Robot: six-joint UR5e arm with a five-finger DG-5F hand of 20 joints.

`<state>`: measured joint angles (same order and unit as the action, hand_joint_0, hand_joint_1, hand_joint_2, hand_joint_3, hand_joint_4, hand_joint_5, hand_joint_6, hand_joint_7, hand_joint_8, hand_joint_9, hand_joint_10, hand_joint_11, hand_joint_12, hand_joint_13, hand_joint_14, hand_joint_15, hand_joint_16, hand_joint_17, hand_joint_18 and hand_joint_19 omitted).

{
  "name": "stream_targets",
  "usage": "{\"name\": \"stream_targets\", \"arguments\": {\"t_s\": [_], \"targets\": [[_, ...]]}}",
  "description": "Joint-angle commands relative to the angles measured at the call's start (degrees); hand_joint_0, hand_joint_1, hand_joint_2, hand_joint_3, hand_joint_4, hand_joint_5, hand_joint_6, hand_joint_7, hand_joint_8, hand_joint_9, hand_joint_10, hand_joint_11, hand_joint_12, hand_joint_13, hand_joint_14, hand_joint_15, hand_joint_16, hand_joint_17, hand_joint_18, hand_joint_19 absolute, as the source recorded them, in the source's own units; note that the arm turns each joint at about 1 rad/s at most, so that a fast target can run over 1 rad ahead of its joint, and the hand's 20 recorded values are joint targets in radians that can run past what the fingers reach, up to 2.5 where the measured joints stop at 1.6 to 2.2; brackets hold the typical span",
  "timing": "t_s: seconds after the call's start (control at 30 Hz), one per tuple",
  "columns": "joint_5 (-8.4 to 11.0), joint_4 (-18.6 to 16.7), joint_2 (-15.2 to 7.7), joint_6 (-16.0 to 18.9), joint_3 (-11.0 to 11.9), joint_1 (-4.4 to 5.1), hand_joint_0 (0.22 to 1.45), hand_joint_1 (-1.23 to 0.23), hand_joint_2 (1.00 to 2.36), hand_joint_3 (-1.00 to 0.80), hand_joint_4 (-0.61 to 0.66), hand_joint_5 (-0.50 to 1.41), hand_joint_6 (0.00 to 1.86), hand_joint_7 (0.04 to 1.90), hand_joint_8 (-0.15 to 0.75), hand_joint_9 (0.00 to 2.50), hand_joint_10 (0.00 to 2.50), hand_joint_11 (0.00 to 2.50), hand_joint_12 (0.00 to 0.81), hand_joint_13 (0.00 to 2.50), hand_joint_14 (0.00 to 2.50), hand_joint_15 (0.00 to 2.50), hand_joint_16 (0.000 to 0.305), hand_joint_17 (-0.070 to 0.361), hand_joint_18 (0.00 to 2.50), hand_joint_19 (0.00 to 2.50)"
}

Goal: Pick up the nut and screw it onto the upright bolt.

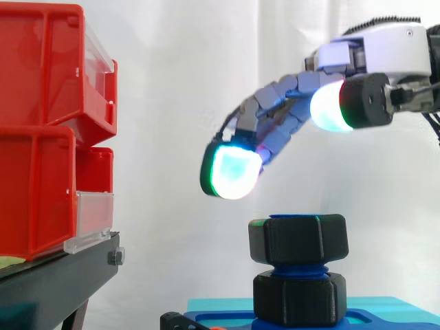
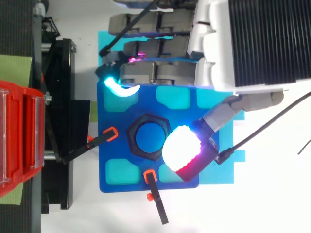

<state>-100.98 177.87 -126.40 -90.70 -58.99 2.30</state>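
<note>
Black hexagonal plastic nut [image 1: 298, 238] seated atop upright blue threaded bolt [image 1: 297, 269], above 2nd black hex collar [image 1: 298, 299]. Hand [image 1: 275, 124] hovers just above nut, fingers spread apart, nothing held. Judged: nut best pinched across 2 opposite flats, kept level, turned without heavy downward force.

The nut [image 1: 298, 238] sits atop the bolt [image 2: 148, 137], bins [image 1: 41, 130] left, robot hand [image 1: 275, 113] above.

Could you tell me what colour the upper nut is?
Black; the upper nut shows best in the side view.
</note>
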Motion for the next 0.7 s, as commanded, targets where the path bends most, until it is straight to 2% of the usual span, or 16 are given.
{"name": "stream_targets", "arguments": {"t_s": [0.0, 0.1, 0.13, 0.27, 0.3, 0.37, 0.4, 0.6, 0.67], "targets": [[-0.18, 0.1, -0.1, -0.2, 0.7, 0.16, 0.50, -0.08, 1.00, -0.50, 0.20, -0.13, 0.50, 0.68, 0.217, 0.61, 0.00, 0.00, 0.309, 0.36, 0.00, 0.00, 0.034, 0.076, 0.00, 0.00], [-0.36, -0.9, -0.1, -0.1, 0.7, 0.68, 0.50, -0.06, 1.00, -0.50, 0.19, -0.13, 0.50, 0.66, 0.215, 0.56, 0.00, 0.00, 0.319, 0.31, 0.00, 0.00, 0.036, 0.080, 0.00, 0.00], [-0.27, -2.0, -0.3, 0.0, 0.6, 1.12, 0.50, -0.05, 1.00, -0.50, 0.19, -0.13, 0.50, 0.66, 0.212, 0.54, 0.00, 0.00, 0.325, 0.28, 0.00, 0.00, 0.037, 0.083, 0.00, 0.00], [-0.01, -2.3, -0.3, 0.2, 0.6, 1.83, 0.49, -0.02, 1.00, -0.50, 0.17, -0.12, 0.50, 0.65, 0.203, 0.46, 0.00, 0.00, 0.328, 0.21, 0.00, 0.00, 0.039, 0.087, 0.00, 0.00], [0.08, -2.3, -0.5, 0.3, 0.6, 2.35, 0.49, -0.02, 1.00, -0.50, 0.16, -0.12, 0.50, 0.65, 0.201, 0.46, 0.00, 0.00, 0.329, 0.20, 0.00, 0.00, 0.039, 0.087, 0.00, 0.00], [0.17, -2.3, -0.6, 0.6, 0.5, 2.79, 0.49, -0.02, 1.00, -0.50, 0.15, -0.11, 0.50, 0.65, 0.196, 0.45, 0.00, 0.00, 0.330, 0.18, 0.00, 0.00, 0.039, 0.088, 0.00, 0.00], [0.17, -2.3, -1.3, 1.3, 0.5, 3.23, 0.49, -0.02, 1.00, -0.50, 0.14, -0.11, 0.50, 0.65, 0.195, 0.44, 0.00, 0.00, 0.330, 0.18, 0.00, 0.00, 0.039, 0.088, 0.00, 0.00], [0.26, -2.4, -2.0, 3.5, -0.2, 4.29, 0.50, -0.01, 1.00, -0.50, 0.14, -0.11, 0.50, 0.68, 0.193, 0.42, 0.00, 0.00, 0.334, 0.16, 0.00, 0.00, 0.039, 0.088, 0.00, 0.00], [0.35, -2.4, -1.9, 3.5, -0.5, 4.37, 0.50, 0.00, 1.00, -0.50, 0.16, -0.10, 0.50, 0.76, 0.203, 0.42, 0.00, 0.00, 0.336, 0.16, 0.00, 0.00, 0.039, 0.088, 0.00, 0.00]]}}
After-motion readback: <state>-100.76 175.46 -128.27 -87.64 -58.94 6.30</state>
